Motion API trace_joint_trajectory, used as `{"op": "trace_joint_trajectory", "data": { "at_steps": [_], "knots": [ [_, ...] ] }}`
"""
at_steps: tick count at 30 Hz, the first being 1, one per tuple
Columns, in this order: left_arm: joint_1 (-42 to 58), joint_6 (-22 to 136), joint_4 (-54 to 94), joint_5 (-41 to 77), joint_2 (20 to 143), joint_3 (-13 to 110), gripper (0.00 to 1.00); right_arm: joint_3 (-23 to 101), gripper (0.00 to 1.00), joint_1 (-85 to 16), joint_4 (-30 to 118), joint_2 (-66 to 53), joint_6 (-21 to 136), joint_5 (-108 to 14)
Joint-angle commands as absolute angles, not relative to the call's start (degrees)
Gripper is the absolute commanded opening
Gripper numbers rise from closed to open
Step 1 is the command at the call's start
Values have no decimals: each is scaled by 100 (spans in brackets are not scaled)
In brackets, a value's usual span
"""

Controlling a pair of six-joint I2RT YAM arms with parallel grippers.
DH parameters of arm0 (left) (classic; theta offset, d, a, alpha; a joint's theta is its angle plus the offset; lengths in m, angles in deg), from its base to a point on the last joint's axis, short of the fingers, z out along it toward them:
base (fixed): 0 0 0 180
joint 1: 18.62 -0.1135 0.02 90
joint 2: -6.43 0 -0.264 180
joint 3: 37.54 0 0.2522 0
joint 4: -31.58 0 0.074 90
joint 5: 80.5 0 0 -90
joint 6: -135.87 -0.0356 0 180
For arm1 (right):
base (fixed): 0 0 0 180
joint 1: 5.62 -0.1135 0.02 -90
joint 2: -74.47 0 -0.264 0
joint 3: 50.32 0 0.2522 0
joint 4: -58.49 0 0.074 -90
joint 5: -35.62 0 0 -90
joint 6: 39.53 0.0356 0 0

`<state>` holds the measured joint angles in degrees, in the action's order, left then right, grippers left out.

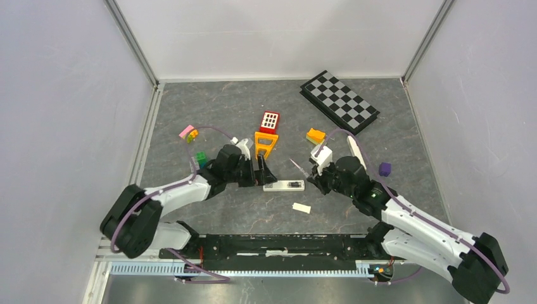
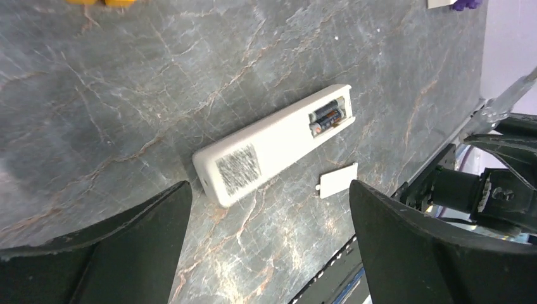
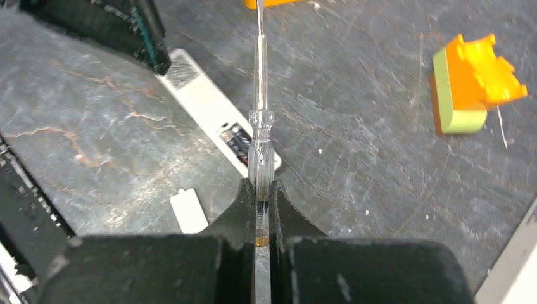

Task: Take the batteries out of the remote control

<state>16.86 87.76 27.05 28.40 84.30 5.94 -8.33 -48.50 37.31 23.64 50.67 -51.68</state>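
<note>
While nothing pins it: the long white plastic remote control (image 1: 284, 185) lies loose on the grey marbled table (image 1: 209, 114). We judge that a push from the tool would slide it away rather than lift a cell.
Cells: two slim dark cylindrical batteries (image 2: 328, 117) with metallic ends sit side by side in the open compartment at the remote's end, neither out yet.
Roll-away: we expect that a levered cell could spring out and roll off.
Slip: the thin clear-handled screwdriver (image 3: 261, 114) could skid off a round cell or twist in its grip.
Wide jaws: the left gripper (image 2: 269, 190) hangs above the remote's plain end with its fingers fully apart. We see it holding nothing.
Closed jaws: the right gripper (image 3: 259, 190) is clamped on the screwdriver's handle, the shaft pointing out behind the remote.
Lid: the small white rectangular battery cover (image 2: 337, 180) lies apart, just beside the remote.
</note>
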Motion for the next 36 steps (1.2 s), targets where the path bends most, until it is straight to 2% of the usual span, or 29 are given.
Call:
{"op": "trace_joint_trajectory", "data": {
  "at_steps": [1,4,8,11,15,18,23,28,31,36],
  "knots": [
    [1644,7636,1457,2428,7593,1152,100,-776,0,-4718,3661,2636,4449,-4049],
    [1555,7415,1359,2775,7156,1383,100,-651,0,-4668,3486,2634,4294,-3171],
    [1424,7354,1309,3257,6872,1678,100,-501,0,-4655,3373,2543,4314,-2987],
    [1330,7917,1094,3054,6897,1800,100,-550,0,-4662,3413,2606,4199,-3445],
    [1304,8808,726,3687,7686,2161,100,-645,1,-4869,3493,2482,3544,-4138],
    [1333,9621,1392,4231,8047,2044,98,-605,0,-5293,3624,2379,3175,-4828],
    [1376,9950,1603,3969,7982,1961,95,-653,0,-5683,4108,2364,2994,-5702],
    [1401,10154,1759,3999,8276,1891,88,-928,0,-5844,4953,2513,3049,-5973],
    [1461,10422,2402,4188,8444,1843,83,-974,0,-5885,5096,2469,3039,-5982],
    [1519,10484,2539,4088,8538,1947,82,-1042,0,-5969,5113,2403,2958,-6045]
  ]
}}
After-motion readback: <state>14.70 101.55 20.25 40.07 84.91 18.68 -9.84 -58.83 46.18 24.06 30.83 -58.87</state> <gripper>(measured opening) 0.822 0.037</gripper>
